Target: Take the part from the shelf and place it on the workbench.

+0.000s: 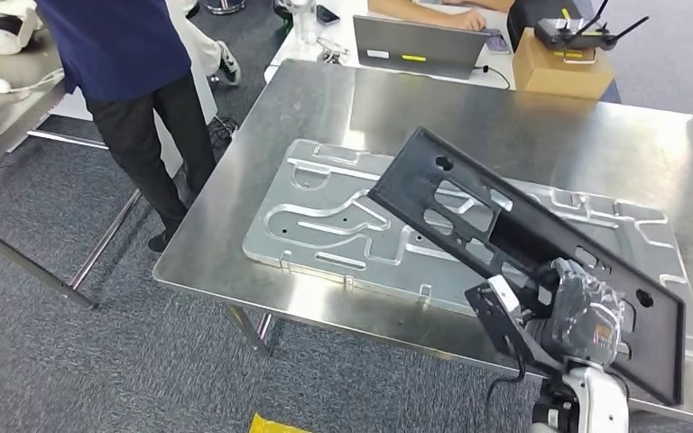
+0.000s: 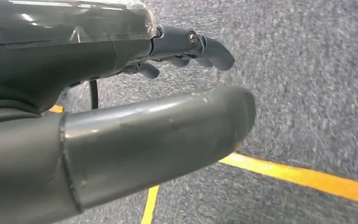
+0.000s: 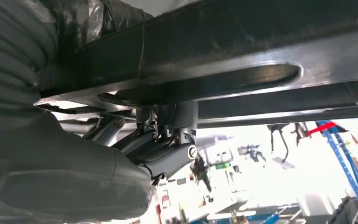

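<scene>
One long black perforated plastic panel [image 1: 505, 225] is in sight, above one shiny steel desk [image 1: 541, 135] bearing one silver machined aluminium plate [image 1: 325, 225]. Farther back sit one grey laptop [image 1: 420, 45] and one brown cardboard box [image 1: 559, 68]. One person in dark trousers [image 1: 144, 108] stands beside the desk.

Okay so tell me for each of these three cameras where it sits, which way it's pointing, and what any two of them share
Head view: high on the body, looking down at the steel workbench; the right hand holds the black part over it.
Left wrist view: behind the left hand, facing grey carpet with yellow lines.
Right wrist view: behind the right hand, looking up under the part.
Shared: head and right wrist views show the part and right hand.
</scene>
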Controlling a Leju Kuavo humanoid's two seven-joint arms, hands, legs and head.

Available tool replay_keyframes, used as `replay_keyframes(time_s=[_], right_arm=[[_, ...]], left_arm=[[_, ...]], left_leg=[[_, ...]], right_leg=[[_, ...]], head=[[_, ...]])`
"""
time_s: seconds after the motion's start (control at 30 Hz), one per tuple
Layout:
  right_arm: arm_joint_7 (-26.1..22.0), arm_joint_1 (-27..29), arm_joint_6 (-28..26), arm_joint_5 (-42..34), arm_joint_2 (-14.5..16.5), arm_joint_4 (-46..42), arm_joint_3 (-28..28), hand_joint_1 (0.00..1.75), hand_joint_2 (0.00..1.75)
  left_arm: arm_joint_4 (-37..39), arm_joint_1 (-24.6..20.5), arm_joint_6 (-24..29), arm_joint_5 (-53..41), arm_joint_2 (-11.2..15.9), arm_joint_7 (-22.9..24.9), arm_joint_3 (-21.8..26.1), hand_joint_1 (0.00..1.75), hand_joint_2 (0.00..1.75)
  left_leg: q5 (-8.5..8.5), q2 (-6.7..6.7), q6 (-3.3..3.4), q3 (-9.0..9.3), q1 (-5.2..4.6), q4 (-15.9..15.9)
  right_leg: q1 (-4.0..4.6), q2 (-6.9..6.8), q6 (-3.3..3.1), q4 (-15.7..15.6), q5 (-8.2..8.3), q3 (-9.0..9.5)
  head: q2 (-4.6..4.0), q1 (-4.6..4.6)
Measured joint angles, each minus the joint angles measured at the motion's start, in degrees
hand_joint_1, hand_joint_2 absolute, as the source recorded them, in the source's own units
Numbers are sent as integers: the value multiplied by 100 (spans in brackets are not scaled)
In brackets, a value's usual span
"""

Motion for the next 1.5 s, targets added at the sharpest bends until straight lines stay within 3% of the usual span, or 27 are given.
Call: replay_keyframes(time_s=[0.07, 0.17, 0.2, 0.23, 0.27, 0.33, 0.4, 0.5, 0.57, 0.67, 0.7, 0.73, 0.77, 0.83, 0.9, 0.97, 1.07, 1.13, 1.2, 1.23, 1.27, 1.3, 1.37, 1.4, 1.43, 1.5], right_arm=[[-20, -125, 12, 13, -3, 110, -48, 175, 175], [-27, -224, 16, 28, -3, 227, -82, 175, 175], [-27, -235, 19, 34, -3, 263, -89, 175, 175], [-27, -243, 22, 39, -3, 296, -94, 175, 175], [-27, -249, 24, 43, -3, 324, -99, 175, 175], [-28, -266, 24, 50, -2, 365, -106, 175, 175], [-29, -295, 24, 57, -2, 395, -112, 175, 175], [-33, -321, 37, 67, -2, 433, -123, 175, 175], [-51, -402, 113, 95, -3, 481, -124, 175, 175], [-79, -690, 332, 158, -7, 755, -112, 175, 175], [-81, -792, 397, 180, -7, 901, -93, 175, 175], [-83, -892, 447, 197, -7, 1057, -65, 175, 175], [-83, -1001, 481, 208, -7, 1210, -28, 175, 175], [-90, -1233, 524, 216, -7, 1478, 40, 175, 175], [-128, -1477, 562, 216, -6, 1716, 105, 175, 175], [-225, -1720, 600, 197, -4, 1985, 204, 175, 175], [-346, -2050, 625, 167, 34, 2378, 430, 175, 175], [-359, -2236, 612, 139, 98, 2578, 599, 175, 175], [-335, -2363, 591, 88, 132, 2746, 744, 175, 175], [-314, -2398, 584, 61, 134, 2813, 785, 175, 175], [-290, -2423, 578, 38, 131, 2863, 805, 175, 175], [-268, -2445, 572, 21, 118, 2903, 810, 175, 175], [-240, -2494, 564, 2, 63, 2959, 810, 175, 175], [-240, -2521, 568, 2, 25, 2987, 809, 175, 175], [-251, -2542, 576, 10, -8, 3013, 809, 175, 175], [-289, -2564, 619, 46, -62, 3079, 809, 175, 175]], left_arm=[[38, -4, 4, 0, 22, 1, -31, 0, 0], [82, -5, 11, 0, 58, 2, -48, 0, 0], [92, 1, 12, 0, 68, 3, -49, 0, 0], [103, 7, 12, 0, 74, 5, -50, 0, 0], [111, 11, 12, 0, 78, 7, -50, 0, 0], [127, 12, 13, 0, 98, 8, -51, 0, 0], [139, 5, 15, 0, 120, 7, -53, 0, 0], [146, 6, 19, 0, 144, 7, -55, 0, 0], [164, 8, 20, 0, 152, -1, -61, 0, 0], [203, -16, 22, 0, 157, -14, -101, 0, 0], [217, -25, 25, 0, 161, -13, -125, 0, 0], [232, -31, 29, 0, 164, -11, -151, 0, 0], [251, -37, 35, 0, 169, -9, -175, 0, 0], [286, -51, 54, 0, 180, -3, -215, 0, 0], [318, -64, 73, 0, 198, -1, -254, 0, 0], [352, -69, 86, 0, 220, -1, -317, 0, 0], [411, -85, 100, 0, 247, -1, -403, 0, 0], [444, -99, 114, 10, 277, -1, -460, 0, 0], [470, -105, 125, 29, 301, -1, -490, 0, 0], [482, -104, 129, 42, 308, 0, -493, 0, 0], [491, -99, 133, 51, 311, 3, -494, 0, 0], [498, -93, 137, 60, 319, 9, -495, 0, 0], [511, -80, 142, 77, 340, 22, -496, 0, 0], [513, -78, 143, 83, 351, 28, -496, 0, 0], [515, -76, 143, 87, 360, 32, -497, 0, 0], [518, -73, 143, 95, 369, 32, -502, 0, 0]], left_leg=[[-173, 1, -54, -108, 15, 267], [-666, 2, -101, -657, 20, 1369], [-718, 2, -100, -815, 20, 1636], [-652, 2, -88, -881, 17, 1699], [-470, 2, -63, -832, 11, 1521], [-11, 1, 37, -520, -21, 760], [196, 2, 125, -284, -64, 200], [206, 2, 168, -243, -79, 47], [246, 11, 210, -199, -43, -44], [267, 30, 246, -178, -26, -86], [265, 32, 247, -180, -26, -81], [261, 31, 245, -180, -25, -74], [256, 28, 240, -179, -22, -63], [231, 18, 209, -178, -17, -21], [204, 6, 152, -209, -30, 39], [203, 0, 89, -244, -42, 60], [124, -2, -4, -286, -16, 150], [-167, -4, -56, -511, 0, 648], [-483, -3, -86, -883, 1, 1412], [-524, -2, -90, -1010, 1, 1647], [-451, -1, -83, -1040, 1, 1669], [-280, -1, -68, -962, 1, 1469], [136, -4, -14, -614, -3, 691], [248, -7, 14, -468, -15, 364], [295, -10, 37, -379, -27, 162], [270, -14, 69, -358, -45, 79]], right_leg=[[-18, -10, -71, -23, 0, 26], [3, -37, -138, -27, -25, 55], [17, -40, -150, -24, -37, 65], [31, -38, -159, -21, -49, 79], [46, -34, -164, -19, -64, 102], [68, -26, -160, -18, -101, 155], [80, -20, -128, -7, -119, 158], [68, -19, -43, -16, -118, 136], [66, -18, 15, 132, -240, 87], [32, -17, 86, 1085, -728, -366], [15, -19, 108, 1392, -820, -526], [-3, -20, 126, 1526, -804, -606], [-20, -21, 138, 1438, -675, -577], [-51, -22, 144, 742, -266, -258], [-32, -18, 116, 151, -60, 12], [8, -6, 64, 40, -62, 39], [-10, -2, -50, -4, -19, 35], [-25, -15, -111, -33, -2, 46], [-12, -25, -137, -33, -7, 47], [-4, -30, -141, -32, -12, 52], [5, -34, -144, -30, -20, 60], [10, -35, -142, -28, -28, 72], [17, -32, -126, -23, -53, 98], [27, -25, -108, -15, -59, 94], [36, -20, -86, -11, -60, 82], [55, -10, -34, -17, -48, 57]], head=[[0, -1], [0, -2], [0, -2], [0, -2], [0, -2], [0, 0], [0, -2], [0, -4], [0, 0], [0, 2], [0, 2], [0, 2], [0, 2], [0, 1], [0, 1], [0, 1], [0, -2], [0, -3], [0, -3], [0, -4], [0, -4], [0, -4], [0, -3], [0, -2], [0, -2], [0, -2]])
